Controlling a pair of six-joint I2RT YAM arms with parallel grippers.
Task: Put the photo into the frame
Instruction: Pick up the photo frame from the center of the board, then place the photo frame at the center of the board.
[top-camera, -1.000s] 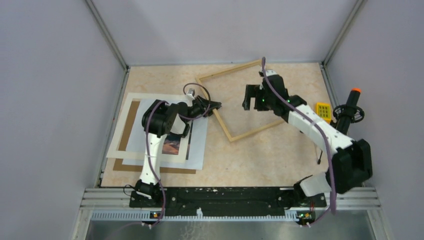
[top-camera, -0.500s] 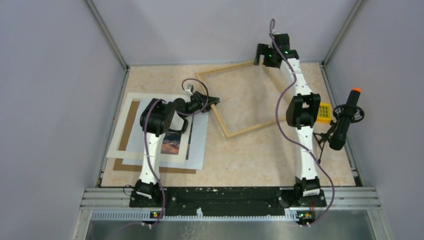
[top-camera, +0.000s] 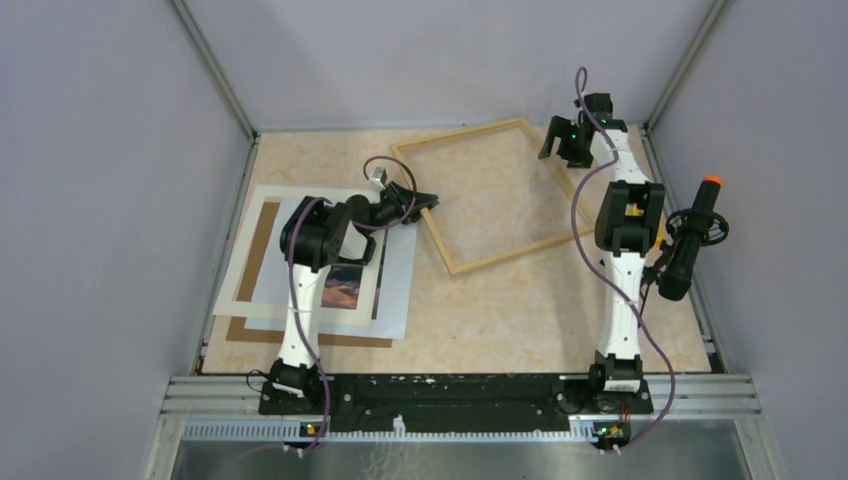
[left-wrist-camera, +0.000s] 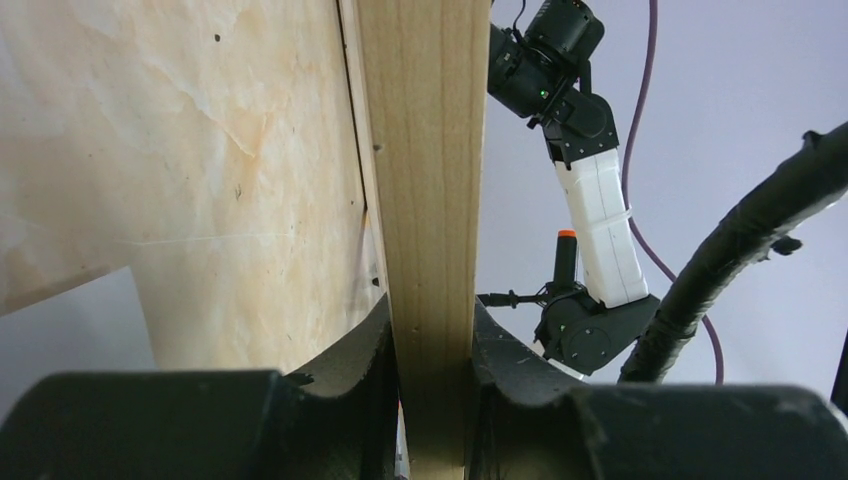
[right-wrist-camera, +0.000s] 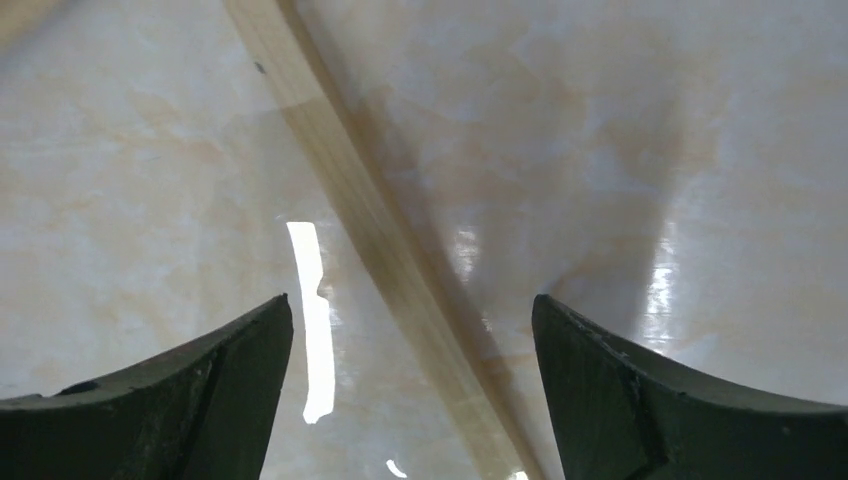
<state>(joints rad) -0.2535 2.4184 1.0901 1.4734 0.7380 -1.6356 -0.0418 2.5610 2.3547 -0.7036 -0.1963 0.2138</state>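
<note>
The frame (top-camera: 455, 139), thin light wood, lies askew on the middle of the table. My left gripper (top-camera: 425, 203) is shut on its left rail, and in the left wrist view the wooden rail (left-wrist-camera: 430, 200) is clamped between both pads of the gripper (left-wrist-camera: 432, 340). My right gripper (top-camera: 560, 140) hovers open over the frame's far right side. The right wrist view shows the rail (right-wrist-camera: 370, 215) running diagonally below the spread jaws of that gripper (right-wrist-camera: 410, 305), which touch nothing. The photo (top-camera: 345, 288), orange and dark, lies at the left, partly hidden under my left arm.
The photo sits among a white mat (top-camera: 262, 200), a brown backing board (top-camera: 262, 240) and a pale sheet (top-camera: 400, 290). A yellow block (top-camera: 645, 222) and a black handle with an orange tip (top-camera: 690, 240) are at the right edge. Walls enclose the table on three sides.
My right arm swung from above the frame's middle out to its far right side, straightening up. The left gripper kept its hold on the left rail and barely moved.
</note>
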